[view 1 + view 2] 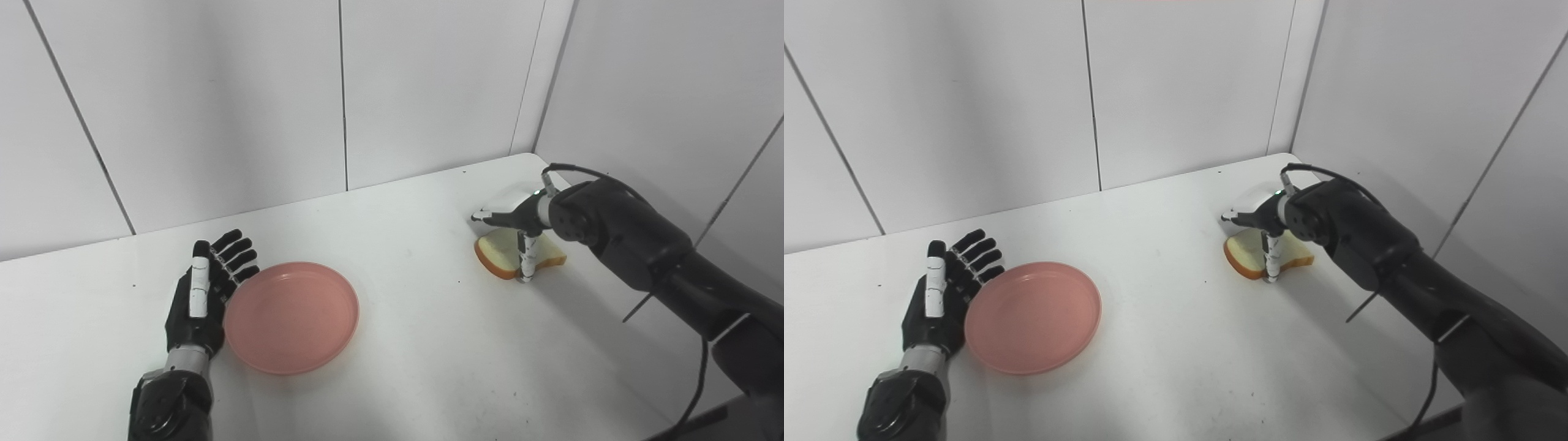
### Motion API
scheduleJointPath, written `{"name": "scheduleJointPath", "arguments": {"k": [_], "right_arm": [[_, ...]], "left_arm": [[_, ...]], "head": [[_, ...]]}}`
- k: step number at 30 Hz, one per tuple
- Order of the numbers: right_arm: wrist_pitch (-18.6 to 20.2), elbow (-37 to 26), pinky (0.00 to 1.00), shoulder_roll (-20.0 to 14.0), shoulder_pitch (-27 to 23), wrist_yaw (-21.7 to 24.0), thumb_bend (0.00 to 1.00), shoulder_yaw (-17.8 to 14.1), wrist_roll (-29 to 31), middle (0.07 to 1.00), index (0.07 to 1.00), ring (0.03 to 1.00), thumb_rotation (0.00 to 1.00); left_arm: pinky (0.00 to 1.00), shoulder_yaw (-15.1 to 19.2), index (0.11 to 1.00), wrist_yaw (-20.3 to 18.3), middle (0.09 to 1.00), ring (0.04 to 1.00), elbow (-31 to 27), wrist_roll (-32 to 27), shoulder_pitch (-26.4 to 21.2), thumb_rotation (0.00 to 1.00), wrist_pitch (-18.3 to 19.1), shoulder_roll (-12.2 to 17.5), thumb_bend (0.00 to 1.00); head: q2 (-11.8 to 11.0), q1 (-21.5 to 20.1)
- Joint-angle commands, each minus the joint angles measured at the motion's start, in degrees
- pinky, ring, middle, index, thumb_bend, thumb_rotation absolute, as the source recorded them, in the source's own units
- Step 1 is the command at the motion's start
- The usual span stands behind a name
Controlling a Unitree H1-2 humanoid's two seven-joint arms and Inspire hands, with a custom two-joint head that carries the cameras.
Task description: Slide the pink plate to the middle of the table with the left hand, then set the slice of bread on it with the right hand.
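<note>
Your left hand was open, fingers spread, holding nothing, pink plate touching its fingers. Your right hand arched over the bread slice, thumb planted beside it; grip unclear.

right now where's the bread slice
The bread slice lies on the table's far right, near the wall corner, directly under the right hand, well apart from the pink plate.

Far part of bread slice covered by right hand at right of frame. Grip on bread not discernible. Left forearm cut off by bottom edge, lower left. Left rim of pink plate partly masked by left hand.
</note>
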Motion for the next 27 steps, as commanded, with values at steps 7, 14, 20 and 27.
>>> {"name": "scheduleJointPath", "arguments": {"k": [7,14,20,27], "right_arm": [[-3.45,2.86,1.0,-0.48,-2.73,-3.78,1.0,0.18,-2.65,1.0,0.963,1.0,0.21],[-3.78,3.77,1.0,-0.69,-3.03,-4.24,1.0,-0.34,-2.13,1.0,0.954,1.0,0.18],[-4.02,4.75,1.0,-1.14,-2.85,-3.79,1.0,-0.18,-1.78,0.998,0.947,0.996,0.17],[-4.96,7.35,0.86,-1.35,-2.48,-5.46,1.0,-0.73,-0.06,0.975,0.936,0.944,0.16]], "left_arm": [[0.66,-0.41,0.671,-0.1,0.714,0.72,1.47,0.29,2.55,0.84,4.37,0.76,0.89],[0.65,-0.33,0.665,-0.64,0.695,0.71,2.01,-0.08,2.43,0.83,4.31,0.71,0.89],[0.65,-0.27,0.659,-0.87,0.689,0.702,2.2,-0.09,2.41,0.82,4.08,0.59,0.9],[0.66,-0.32,0.662,-0.95,0.691,0.712,1.65,-0.14,2.71,0.82,4.67,0.63,0.89]], "head": [[0.19,-0.05],[0.26,0.08],[0.48,0.08],[0.63,-0.1]]}}
